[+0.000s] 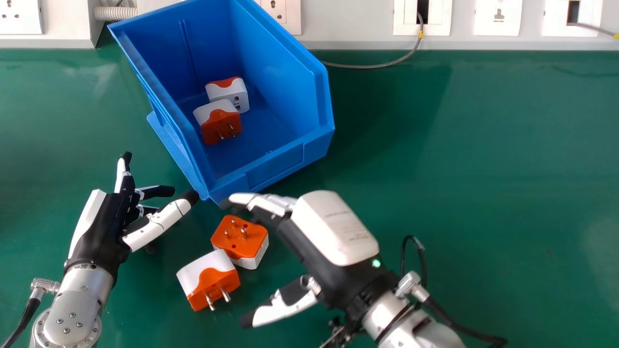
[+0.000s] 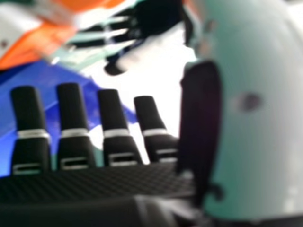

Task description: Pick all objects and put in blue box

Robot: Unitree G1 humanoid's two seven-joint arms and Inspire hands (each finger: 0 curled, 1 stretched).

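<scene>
The blue box (image 1: 285, 166) holds two orange-and-white plug adapters, one orange and white adapter (image 1: 218, 126) in front of a whiter adapter (image 1: 232, 94). Outside it, two more lie on the green table: an adapter with prongs up (image 1: 244, 237) and, touching it, an adapter with prongs toward the robot (image 1: 205, 278). My right hand (image 1: 319, 241) is just right of these two, open, fingers stretched toward the box's near corner. In the right hand view the right hand (image 2: 113, 118) has straight fingers, with orange-and-white shapes (image 2: 38, 38) beyond them. My left hand (image 1: 104, 232) stays open left of the adapters.
Green table surface (image 1: 483, 169) extends to the right of the box. A grey cable (image 1: 377, 65) runs along the back edge from a wall socket panel (image 1: 406, 26). The box's near corner stands close to both hands.
</scene>
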